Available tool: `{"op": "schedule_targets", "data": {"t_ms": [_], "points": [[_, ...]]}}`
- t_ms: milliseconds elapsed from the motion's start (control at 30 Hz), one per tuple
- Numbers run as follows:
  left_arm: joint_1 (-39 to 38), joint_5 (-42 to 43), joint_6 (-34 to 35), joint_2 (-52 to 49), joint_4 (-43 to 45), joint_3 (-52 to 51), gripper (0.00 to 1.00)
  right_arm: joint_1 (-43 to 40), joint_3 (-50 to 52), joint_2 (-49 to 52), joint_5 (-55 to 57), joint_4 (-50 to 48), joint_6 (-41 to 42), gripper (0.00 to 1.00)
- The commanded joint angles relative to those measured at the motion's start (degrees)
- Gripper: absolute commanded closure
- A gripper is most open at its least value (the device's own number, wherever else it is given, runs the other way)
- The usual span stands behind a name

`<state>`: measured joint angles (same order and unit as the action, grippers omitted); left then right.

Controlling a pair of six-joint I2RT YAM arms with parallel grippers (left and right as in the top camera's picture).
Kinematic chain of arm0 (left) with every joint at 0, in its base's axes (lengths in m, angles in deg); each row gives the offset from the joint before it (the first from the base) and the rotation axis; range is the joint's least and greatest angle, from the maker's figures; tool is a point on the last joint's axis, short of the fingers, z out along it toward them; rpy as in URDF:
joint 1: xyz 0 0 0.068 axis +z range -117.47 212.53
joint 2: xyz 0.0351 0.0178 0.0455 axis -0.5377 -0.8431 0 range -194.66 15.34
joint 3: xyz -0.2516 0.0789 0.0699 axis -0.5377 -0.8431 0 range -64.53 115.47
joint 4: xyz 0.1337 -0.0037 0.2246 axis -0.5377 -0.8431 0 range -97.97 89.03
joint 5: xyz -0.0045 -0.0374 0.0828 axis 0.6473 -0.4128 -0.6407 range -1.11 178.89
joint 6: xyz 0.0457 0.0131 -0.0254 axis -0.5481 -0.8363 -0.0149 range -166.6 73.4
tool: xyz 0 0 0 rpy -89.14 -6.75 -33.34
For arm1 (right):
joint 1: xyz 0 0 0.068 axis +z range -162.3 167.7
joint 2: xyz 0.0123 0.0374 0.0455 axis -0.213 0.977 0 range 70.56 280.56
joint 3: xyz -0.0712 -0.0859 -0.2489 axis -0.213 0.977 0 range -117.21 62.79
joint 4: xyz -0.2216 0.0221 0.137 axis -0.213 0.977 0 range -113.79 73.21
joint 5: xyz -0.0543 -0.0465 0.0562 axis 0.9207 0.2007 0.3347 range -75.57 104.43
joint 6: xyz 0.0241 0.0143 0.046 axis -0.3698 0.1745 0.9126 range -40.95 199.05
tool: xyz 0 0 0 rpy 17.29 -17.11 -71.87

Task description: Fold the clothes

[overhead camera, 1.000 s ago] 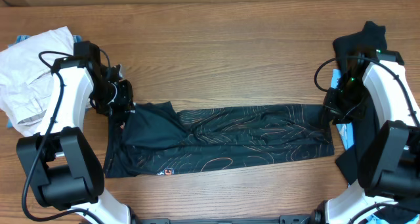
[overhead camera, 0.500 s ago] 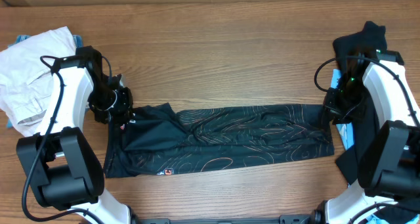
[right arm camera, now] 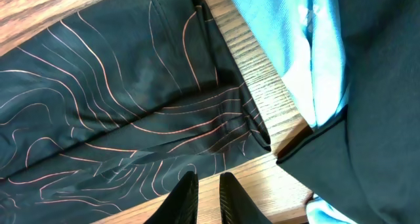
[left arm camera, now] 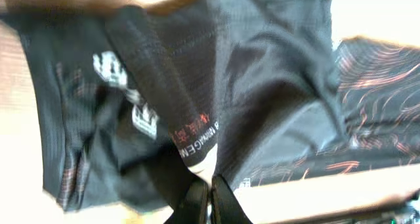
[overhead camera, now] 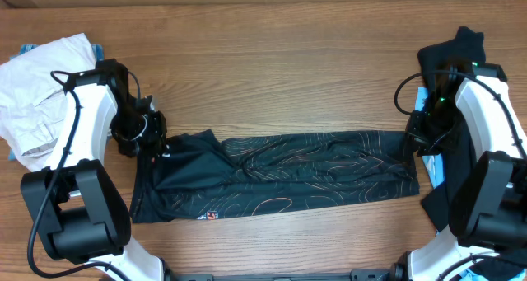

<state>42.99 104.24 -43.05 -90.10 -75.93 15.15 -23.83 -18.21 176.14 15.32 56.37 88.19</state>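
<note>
The black fabric jersey printed with thin orange contour lines lay folded into a long band on the brown wooden counter, running from 9 to 3 o'clock. At its 10 o'clock corner the left gripper had its fingers pressed together, pinching the dark hem beside white lettering. The right gripper sat at the band's 3 o'clock end, fingers narrowly apart; whether they held cloth could not be told. A crumpled white garment lay at the counter's 10 o'clock, and a light blue cloth lay near 3.
</note>
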Motion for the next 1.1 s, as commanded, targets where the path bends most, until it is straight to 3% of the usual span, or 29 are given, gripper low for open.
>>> {"op": "schedule_targets", "data": {"t_ms": [0,400,767,867,900,967,1067], "points": [[-0.39,-4.76,3.96,0.26,-4.22,1.11,0.96,-0.11,0.04,-0.98,0.57,-0.11,-0.17,0.85],[-1.09,-14.14,8.52,0.26,-14.23,0.31,0.96,-0.11,0.04,-1.01,0.59,0.13,-0.17,0.84],[-1.51,-13.97,10.27,0.26,-9.27,-8.35,0.94,-0.11,0.04,-0.98,0.57,0.31,-0.17,0.84],[-1.51,-14.82,10.69,0.26,-9.05,-8.39,0.63,-0.11,0.04,-0.98,0.57,0.39,-0.17,0.84],[-1.49,-14.88,10.69,0.26,-8.68,-8.37,0.61,-0.11,0.04,-0.98,0.57,0.39,-0.17,0.84],[-1.49,-14.91,11.17,0.26,-6.71,-8.37,0.44,-0.11,0.04,-0.98,0.57,0.37,-0.17,0.83],[-1.51,-14.51,11.96,0.26,-4.0,-8.35,0.45,-0.11,0.04,-0.98,0.57,0.37,-0.17,0.79]]}}
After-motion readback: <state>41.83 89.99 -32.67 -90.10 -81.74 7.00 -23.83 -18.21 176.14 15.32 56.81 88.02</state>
